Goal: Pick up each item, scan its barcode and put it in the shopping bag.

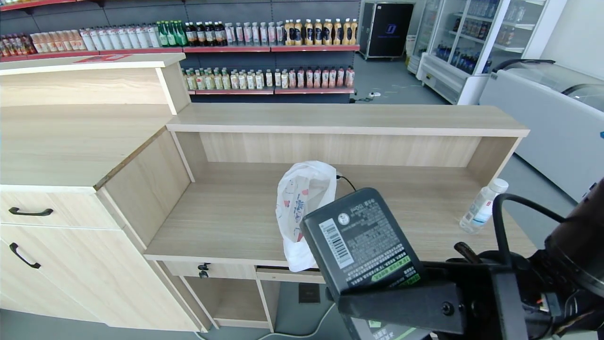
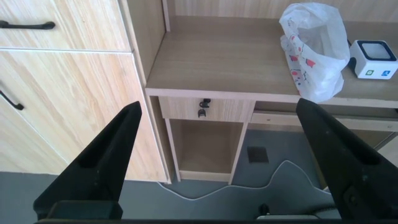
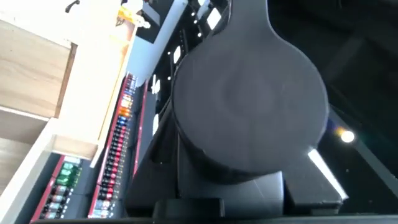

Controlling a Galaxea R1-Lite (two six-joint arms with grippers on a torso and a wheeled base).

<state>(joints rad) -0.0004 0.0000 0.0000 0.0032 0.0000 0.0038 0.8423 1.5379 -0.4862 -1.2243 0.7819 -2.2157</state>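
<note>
Black pack (image 1: 363, 241), its barcode label turned toward the head camera, is clamped at its lower end in the right gripper (image 1: 391, 307). That arm comes in from the lower right and holds the pack raised before the counter (image 1: 226, 222), near the white shopping bag (image 1: 302, 203). The left gripper (image 2: 217, 106) is held high before the counter, fingers spread wide. A small scanner (image 2: 373, 59) stands just beside the bag.
</note>
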